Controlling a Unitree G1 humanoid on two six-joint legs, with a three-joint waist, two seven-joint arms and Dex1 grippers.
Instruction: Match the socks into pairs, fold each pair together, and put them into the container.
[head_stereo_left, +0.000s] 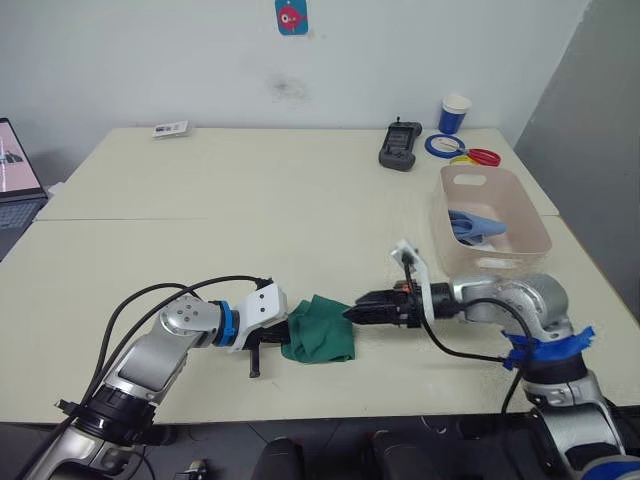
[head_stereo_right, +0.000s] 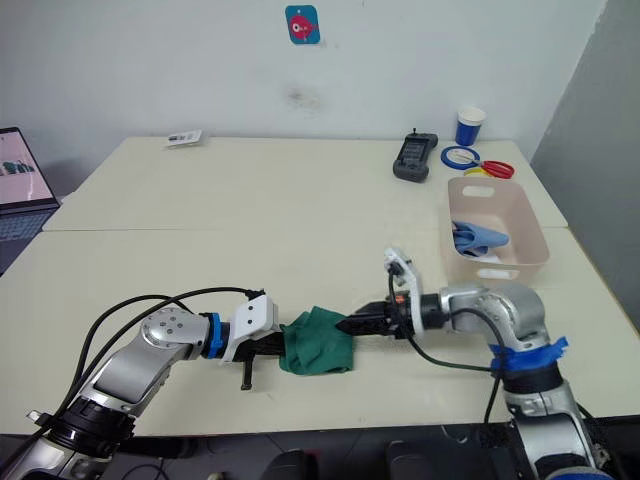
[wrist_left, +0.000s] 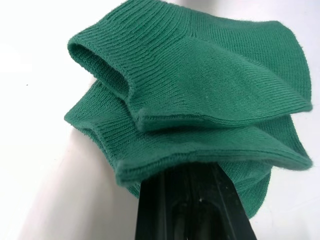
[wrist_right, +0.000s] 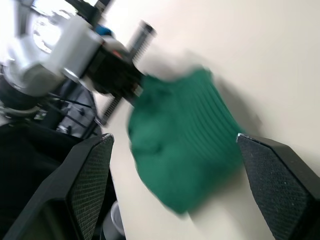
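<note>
Near the front edge of the table, the dark green socks lie bunched in a folded bundle between the two grippers. From the head views, the left gripper meets the bundle from the robot's left, and the right gripper points at it from the right, its fingertips at the bundle's upper right edge.

What the head views cannot settle, the wrist views do. The left wrist view shows the green ribbed cuffs layered one over the other, with the left gripper's black fingers closed together on the lower edge of the fabric, so this gripper is clamped on the dark green socks. The right wrist view shows the right gripper's two fingers spread wide apart, the green bundle lying on the table between and beyond them, not pinched; the left gripper appears beyond it, touching the bundle's far side.

Farther back on the robot's right stands the container, a pale pink-beige tub. Inside it lie light blue socks, and something white shows beside them, too small to tell what. Behind the tub are a blue-and-white cup, a black handheld device and rolls of tape.
</note>
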